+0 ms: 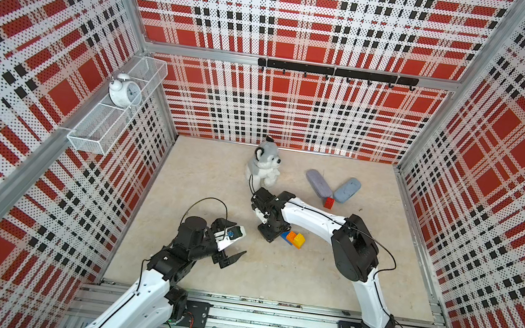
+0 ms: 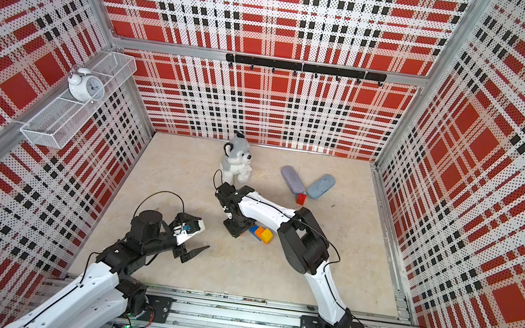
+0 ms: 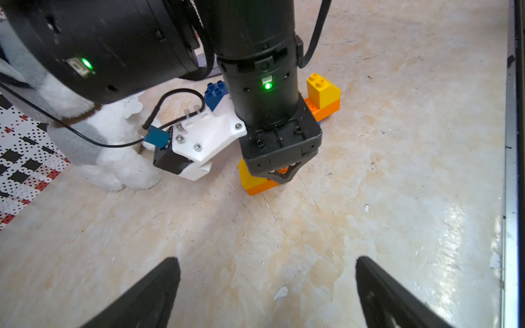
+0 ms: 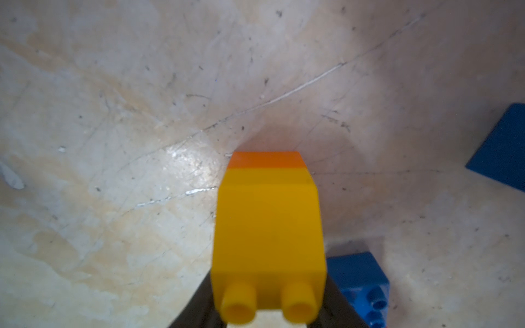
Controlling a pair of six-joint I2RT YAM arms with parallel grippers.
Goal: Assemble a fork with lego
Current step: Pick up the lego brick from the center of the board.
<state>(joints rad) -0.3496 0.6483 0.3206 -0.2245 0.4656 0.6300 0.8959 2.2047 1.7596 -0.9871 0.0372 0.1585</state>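
Note:
The lego fork lies mid-table in both top views as a blue, orange and yellow cluster. My right gripper points down at its near end, closing on a yellow brick that sits on the orange crossbar. A second yellow brick stands on the crossbar's far end. Blue bricks show beside it; their joint is hidden. A loose red brick rests by the cases. My left gripper hovers open and empty to the left, its fingers wide apart.
A plush husky sits just behind the right gripper. Two grey-blue cases lie in a V at the back right. A wire basket with an alarm clock hangs on the left wall.

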